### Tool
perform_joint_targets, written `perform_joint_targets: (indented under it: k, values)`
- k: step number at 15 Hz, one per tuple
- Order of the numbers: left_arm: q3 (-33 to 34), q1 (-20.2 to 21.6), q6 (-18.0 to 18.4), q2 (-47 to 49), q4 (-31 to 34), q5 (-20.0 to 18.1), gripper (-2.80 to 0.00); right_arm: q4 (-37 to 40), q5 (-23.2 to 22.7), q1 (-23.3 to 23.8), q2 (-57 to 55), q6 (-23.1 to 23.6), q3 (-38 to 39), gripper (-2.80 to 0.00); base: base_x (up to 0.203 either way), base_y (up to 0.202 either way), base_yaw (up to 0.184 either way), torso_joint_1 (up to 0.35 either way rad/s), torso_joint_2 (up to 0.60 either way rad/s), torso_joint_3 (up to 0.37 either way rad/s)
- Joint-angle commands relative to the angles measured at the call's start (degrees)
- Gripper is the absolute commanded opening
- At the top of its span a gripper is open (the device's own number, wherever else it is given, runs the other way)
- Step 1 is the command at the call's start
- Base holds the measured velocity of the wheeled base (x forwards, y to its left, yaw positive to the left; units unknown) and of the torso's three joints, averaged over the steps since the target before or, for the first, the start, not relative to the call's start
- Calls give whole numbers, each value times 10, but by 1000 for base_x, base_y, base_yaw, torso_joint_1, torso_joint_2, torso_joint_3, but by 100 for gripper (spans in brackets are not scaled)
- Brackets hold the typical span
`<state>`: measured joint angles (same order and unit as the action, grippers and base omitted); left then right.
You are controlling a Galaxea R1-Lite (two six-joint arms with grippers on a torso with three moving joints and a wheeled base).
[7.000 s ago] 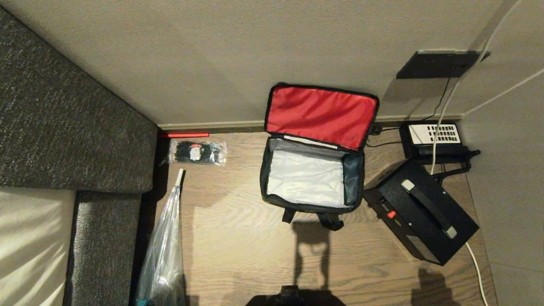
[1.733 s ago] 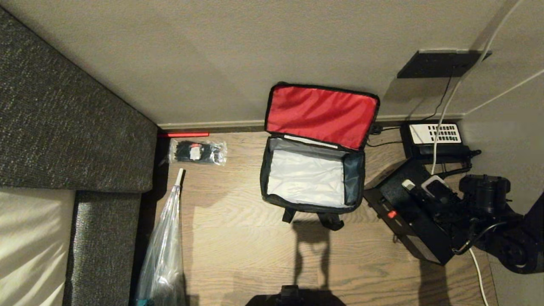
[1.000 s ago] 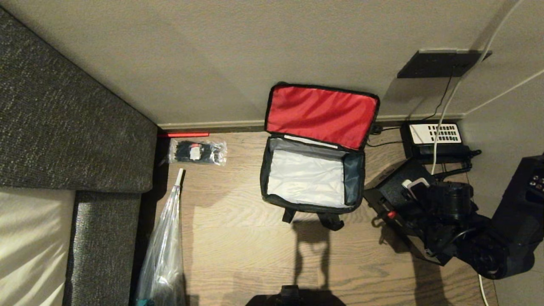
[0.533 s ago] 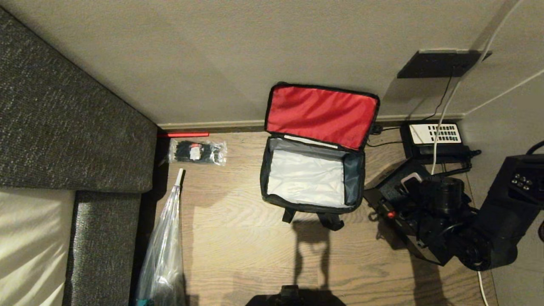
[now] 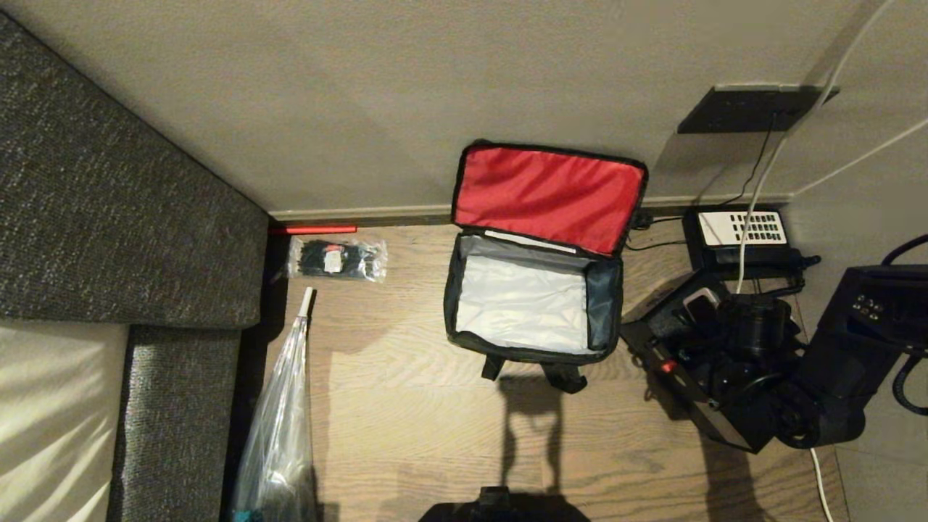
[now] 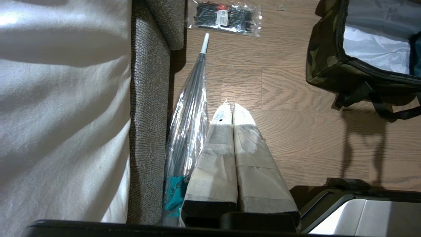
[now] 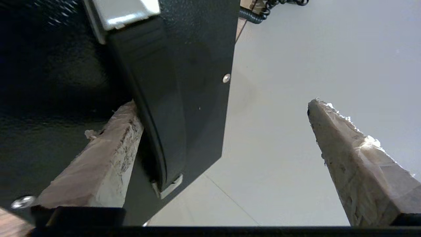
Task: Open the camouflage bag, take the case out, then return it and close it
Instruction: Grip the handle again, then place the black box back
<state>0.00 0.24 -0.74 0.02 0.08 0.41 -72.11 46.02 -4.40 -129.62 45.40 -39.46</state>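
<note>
At lower right of the head view: the case (image 5: 714,377), black, flat and rectangular, lying skewed on the wooden floor (image 5: 406,428) outside the bag, a small red catch (image 5: 668,367) on its near edge. Its strap handle (image 7: 154,108), black with metal end fittings, runs along its top face.

Right gripper (image 5: 689,315): over the case, jaws wide apart, holding nothing. In the right wrist view one taped finger (image 7: 98,164) lies against the case top beside the handle; the other finger (image 7: 355,158) stands well clear, past the case edge. The handle sits between the two but is not clamped.

Camouflage bag (image 5: 533,304): centre of the head view, just left of the case, lid thrown back to show red lining (image 5: 547,196), pale interior empty.

Step in hand, as judged: bag opened, case out; the return has begun with the grasp on the case. The next move calls for the jaws to shut squarely on the handle, then a lift and a carry left over the bag mouth. The case is nearly bag-wide, so it likely needs turning to line up with the opening.

Left gripper (image 6: 232,112): parked, fingers together, above the floor beside a clear plastic umbrella (image 6: 190,108).

Surroundings: telephone (image 5: 743,235) and white cable (image 5: 754,196) at upper right beyond the case; packet of black ties (image 5: 337,259) at mid-left; grey sofa (image 5: 109,217) along the left edge.
</note>
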Motion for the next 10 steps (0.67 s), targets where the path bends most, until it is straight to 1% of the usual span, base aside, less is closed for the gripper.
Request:
perform_joint_targets:
  k: [1,4,10]
  values:
    - [2,0,0,-1,0,0,-280,-6,3,4,-12,2,2,0,0,0,0,0,0,0]
    - [2,0,0,-1,0,0,-280,-18,4,4,-12,2,-20,0,0,0,0,0,0,0]
    - [2,0,0,-1,0,0,-280,-17,4,10,6,5,-28,0,0,0,0,0,0,0]
